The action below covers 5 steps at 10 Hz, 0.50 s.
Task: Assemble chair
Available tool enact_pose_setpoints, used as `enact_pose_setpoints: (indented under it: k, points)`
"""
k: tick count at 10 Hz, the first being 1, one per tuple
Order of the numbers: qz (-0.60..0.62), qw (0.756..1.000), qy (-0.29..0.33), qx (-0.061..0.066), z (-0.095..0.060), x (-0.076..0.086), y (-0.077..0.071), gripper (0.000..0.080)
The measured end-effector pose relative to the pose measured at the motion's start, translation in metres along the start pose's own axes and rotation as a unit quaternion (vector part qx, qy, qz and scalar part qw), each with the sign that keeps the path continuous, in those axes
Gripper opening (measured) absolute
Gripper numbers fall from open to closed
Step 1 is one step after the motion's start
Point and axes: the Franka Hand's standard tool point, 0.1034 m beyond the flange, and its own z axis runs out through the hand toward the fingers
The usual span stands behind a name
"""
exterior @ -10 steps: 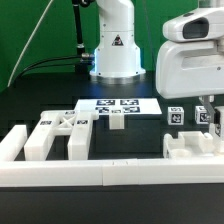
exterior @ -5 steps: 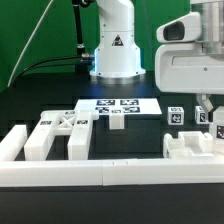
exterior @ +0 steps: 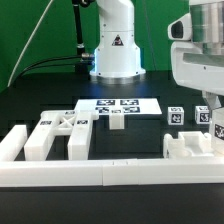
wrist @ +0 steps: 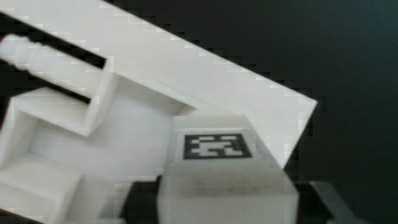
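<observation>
In the wrist view my gripper (wrist: 222,205) is shut on a small white tagged block (wrist: 217,150); a dark finger lies flush against each of its sides. Under the block lies a white chair piece (wrist: 107,130) with a raised frame and a slanted panel. In the exterior view my gripper (exterior: 216,128) hangs at the far right, just above that stepped white chair piece (exterior: 188,148). Two tagged blocks (exterior: 176,117) stand just behind it. Barred chair frames (exterior: 58,135) lie at the exterior view's left, and a small block (exterior: 116,121) stands in the middle.
The marker board (exterior: 120,104) lies flat in front of the robot base (exterior: 112,55). A long low white border rail (exterior: 100,172) runs along the front. Cables (exterior: 50,62) trail over the dark table at the back left.
My gripper has turned in place above the stepped white piece. The other parts have not moved.
</observation>
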Motion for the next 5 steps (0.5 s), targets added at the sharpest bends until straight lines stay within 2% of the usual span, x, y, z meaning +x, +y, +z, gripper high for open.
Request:
enact_pose_setpoints:
  k: [1,2,3,4,5]
  points:
    - [-0.008,1.0,0.0,0.0,0.0,0.0,0.0,0.0466]
    - [-0.122,0.993,0.001,-0.002,-0.001,0.004,0.001,0.0584]
    - [-0.217,0.976,0.0,-0.002,-0.001,0.003,0.0,0.0584]
    - [-0.29,0.957,-0.001,-0.004,0.0,-0.002,0.0,0.0638]
    - [-0.326,0.945,-0.002,-0.004,0.001,-0.009,0.002,0.0646]
